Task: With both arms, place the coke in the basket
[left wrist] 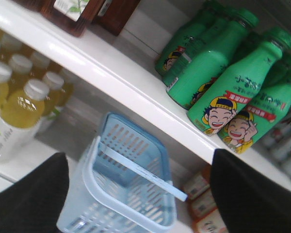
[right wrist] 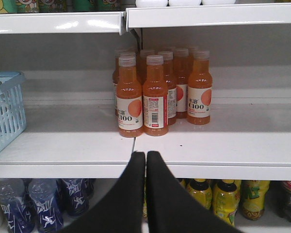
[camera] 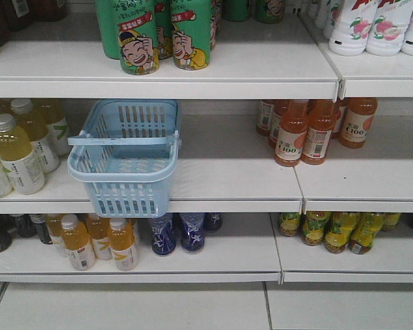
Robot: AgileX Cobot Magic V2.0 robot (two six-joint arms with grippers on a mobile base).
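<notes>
The coke is on the bottom shelf, at the lower right of the right wrist view. The light blue basket [camera: 96, 168] stands on the middle shelf, overhanging its front edge, with one handle lying across its top; I see nothing inside it. In the left wrist view the basket [left wrist: 89, 167] lies below and ahead of my left gripper [left wrist: 138, 158], which is open, its black fingers [left wrist: 36, 194] far apart and empty. My right gripper [right wrist: 146, 154] is shut with nothing between its tips, level with the middle shelf's front edge, to the right of the basket [right wrist: 5, 111]. Neither gripper appears in the front view.
Orange drink bottles [right wrist: 155, 97] stand on the middle shelf right of the basket. Yellow drink bottles [camera: 17, 148] crowd its left side. Green cartoon bottles [camera: 165, 31] fill the top shelf. Blue bottles [camera: 179, 230] and yellow ones [camera: 337, 230] line the bottom shelf.
</notes>
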